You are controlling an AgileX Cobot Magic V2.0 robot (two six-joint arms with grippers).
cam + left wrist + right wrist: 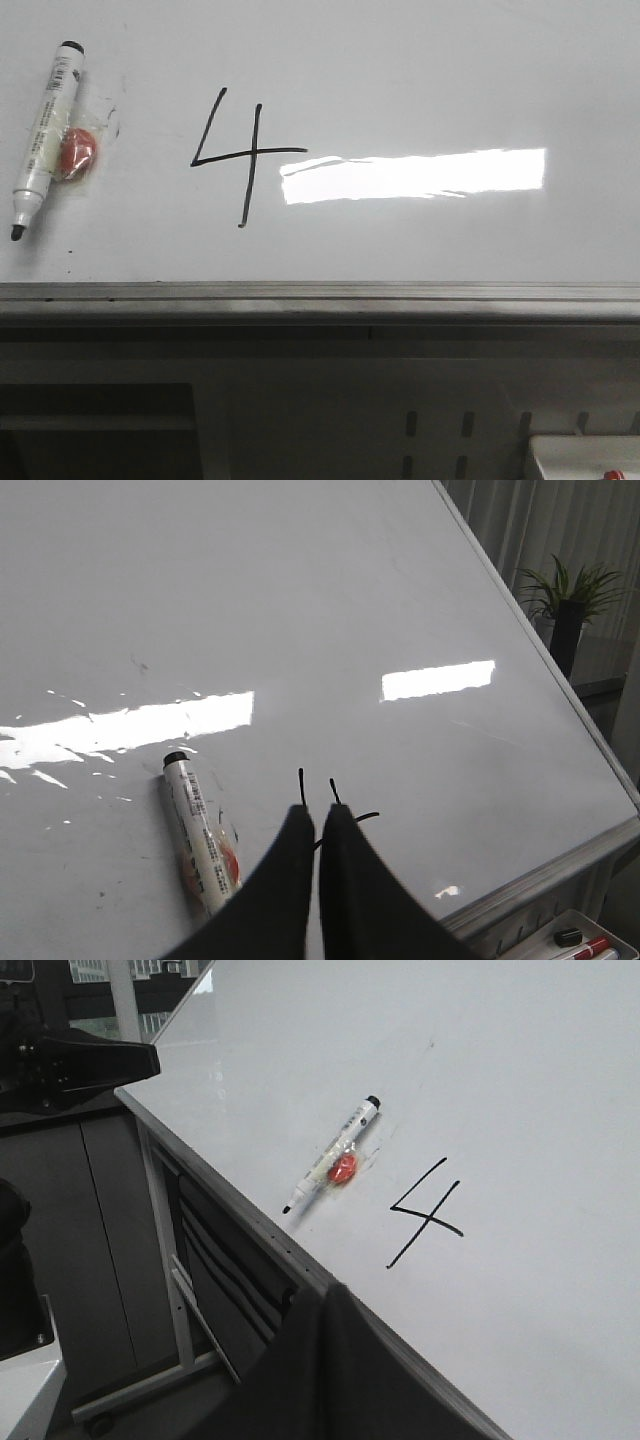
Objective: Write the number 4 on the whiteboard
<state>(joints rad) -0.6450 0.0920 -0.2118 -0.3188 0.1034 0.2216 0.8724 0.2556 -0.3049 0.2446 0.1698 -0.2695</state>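
Note:
The whiteboard carries a black open-topped number 4. A white marker pen with its cap off lies against the board left of the 4, on a red holder. My left gripper is shut and empty, held back from the board, in its wrist view lined up with the 4, whose stroke ends peek out past the fingertips. My right gripper is shut and empty, by the board's lower edge, below the 4. Neither gripper shows in the front view.
A grey metal rail runs along the board's lower edge, with a perforated panel below it. A tray of spare markers sits at the lower right. A potted plant stands beyond the board's side.

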